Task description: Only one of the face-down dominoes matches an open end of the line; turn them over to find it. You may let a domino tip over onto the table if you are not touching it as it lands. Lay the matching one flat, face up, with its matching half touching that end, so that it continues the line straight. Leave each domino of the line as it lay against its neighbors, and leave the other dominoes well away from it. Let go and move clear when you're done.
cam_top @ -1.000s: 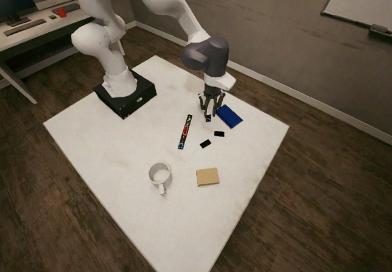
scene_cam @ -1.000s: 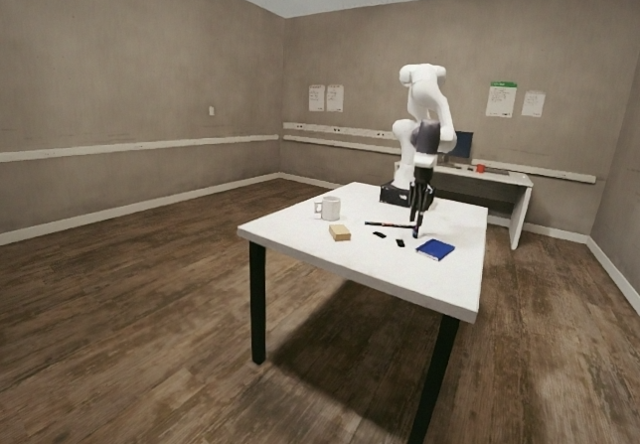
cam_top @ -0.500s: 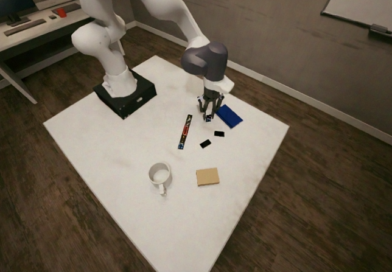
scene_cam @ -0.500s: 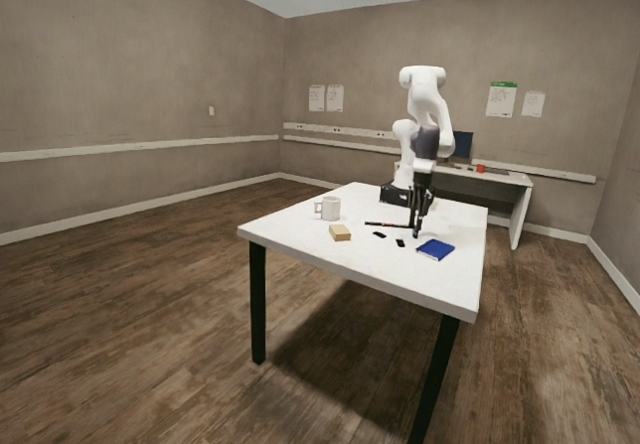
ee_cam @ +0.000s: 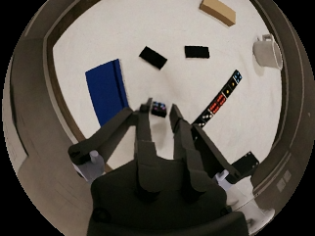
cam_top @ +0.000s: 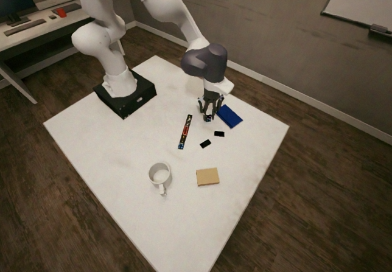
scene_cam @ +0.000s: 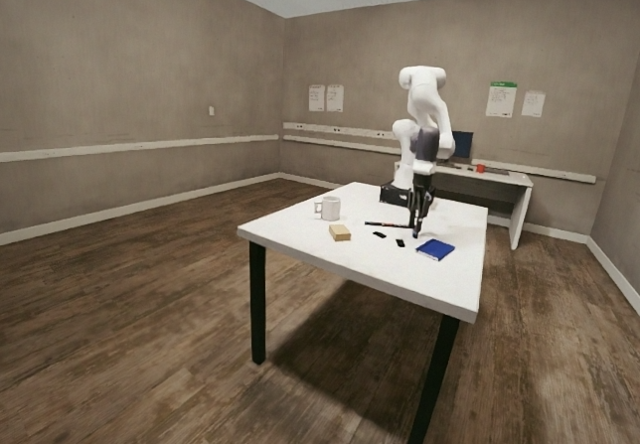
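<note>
From the top, the pincer [cam_top: 209, 117] [scene_cam: 416, 231] [ee_cam: 160, 107] points down over the white counter [cam_top: 137, 160] [scene_cam: 368, 267] [ee_cam: 98, 37], its fingers apart, with a small domino [cam_top: 208, 118] [scene_cam: 415, 234] [ee_cam: 158, 109] showing coloured pips at their tips. The domino line [cam_top: 185, 131] [scene_cam: 387, 223] [ee_cam: 218, 103] lies to one side, blue pips at one end; near it are two face-down pieces, one closer to the blue book [cam_top: 229, 116] [scene_cam: 435, 249] [ee_cam: 107, 91] and one farther off. From the exterior, the pincer's tips are low beside the line, between it and the book, while the tan block [cam_top: 207, 176] [scene_cam: 339, 232] [ee_cam: 217, 10] and mug [cam_top: 159, 174] [scene_cam: 330, 208] [ee_cam: 267, 52] stand well apart. At the wrist, the small domino shows between the parted fingertips, unclamped; whether either finger touches it, I cannot tell. Red and yellow pips mark the line's middle, and a finger partly covers its near end.
</note>
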Controlling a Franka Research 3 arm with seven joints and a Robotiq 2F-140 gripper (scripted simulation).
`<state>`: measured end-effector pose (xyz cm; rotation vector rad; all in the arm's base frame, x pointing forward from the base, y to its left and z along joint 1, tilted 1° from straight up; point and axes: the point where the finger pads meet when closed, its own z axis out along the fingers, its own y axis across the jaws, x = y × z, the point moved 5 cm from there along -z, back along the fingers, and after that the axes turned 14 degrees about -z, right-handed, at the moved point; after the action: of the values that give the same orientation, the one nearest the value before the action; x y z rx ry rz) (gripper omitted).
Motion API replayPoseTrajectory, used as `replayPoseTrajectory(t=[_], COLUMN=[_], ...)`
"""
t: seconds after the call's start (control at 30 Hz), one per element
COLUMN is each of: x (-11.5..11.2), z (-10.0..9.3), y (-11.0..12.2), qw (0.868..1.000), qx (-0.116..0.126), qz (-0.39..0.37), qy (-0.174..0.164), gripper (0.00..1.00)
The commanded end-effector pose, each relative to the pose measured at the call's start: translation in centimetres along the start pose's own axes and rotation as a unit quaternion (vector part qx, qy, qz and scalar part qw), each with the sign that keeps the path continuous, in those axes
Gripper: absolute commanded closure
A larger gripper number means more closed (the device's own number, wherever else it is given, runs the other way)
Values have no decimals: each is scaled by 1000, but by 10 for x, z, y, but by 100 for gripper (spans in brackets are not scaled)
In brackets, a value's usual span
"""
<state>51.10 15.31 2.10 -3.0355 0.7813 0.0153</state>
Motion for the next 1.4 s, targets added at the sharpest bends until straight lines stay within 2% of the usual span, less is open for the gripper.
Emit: replayPoseTrajectory(t=[0.0,0.3,0.33,1.37], x=[2,2,2,2], z=[-1,-1,-1,-1], y=[-2,-2,-2,-2], qw=[1000,1000,1000,1000], qx=[2,2,2,2], qz=[3,3,3,3], qy=[3,3,3,3], gripper=[66,66,77,77])
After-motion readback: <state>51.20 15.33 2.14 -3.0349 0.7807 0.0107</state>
